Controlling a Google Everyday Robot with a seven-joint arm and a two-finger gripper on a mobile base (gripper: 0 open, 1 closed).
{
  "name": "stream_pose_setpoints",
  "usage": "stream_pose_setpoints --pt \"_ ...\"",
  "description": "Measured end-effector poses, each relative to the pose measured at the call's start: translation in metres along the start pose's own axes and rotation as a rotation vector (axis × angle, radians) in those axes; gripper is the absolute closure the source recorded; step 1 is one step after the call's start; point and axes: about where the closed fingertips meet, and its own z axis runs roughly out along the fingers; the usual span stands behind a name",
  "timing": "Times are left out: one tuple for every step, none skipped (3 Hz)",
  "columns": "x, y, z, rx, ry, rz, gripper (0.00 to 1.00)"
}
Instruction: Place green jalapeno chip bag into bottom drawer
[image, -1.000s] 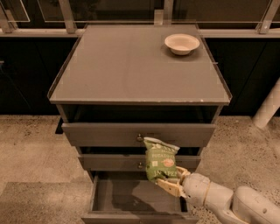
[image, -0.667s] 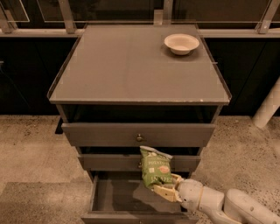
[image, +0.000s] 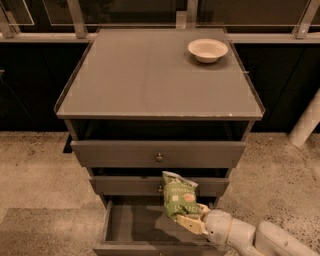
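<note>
lab-like space: grey cabinet (image: 150, 85), speckled floor (image: 35, 170), glass railing (image: 125, 12); gripper (image: 191, 223) holds chip bag (image: 179, 199) over bottom drawer (image: 132, 224).

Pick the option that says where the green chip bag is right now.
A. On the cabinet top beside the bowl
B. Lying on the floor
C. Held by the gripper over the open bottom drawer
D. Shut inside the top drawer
C: the gripper is clamped on the lower end of the green jalapeno chip bag, holding it upright over the open bottom drawer.
</note>
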Motion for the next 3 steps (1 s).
stream_pose_setpoints --pt "0.042 -0.03 -0.003 0.067 0.015 0.066 1.0" --pt "0.078 -0.059 -0.006 0.154 0.06 0.098 1.0" --pt "0.111 -0.083 -0.006 0.224 0.134 0.121 1.0"
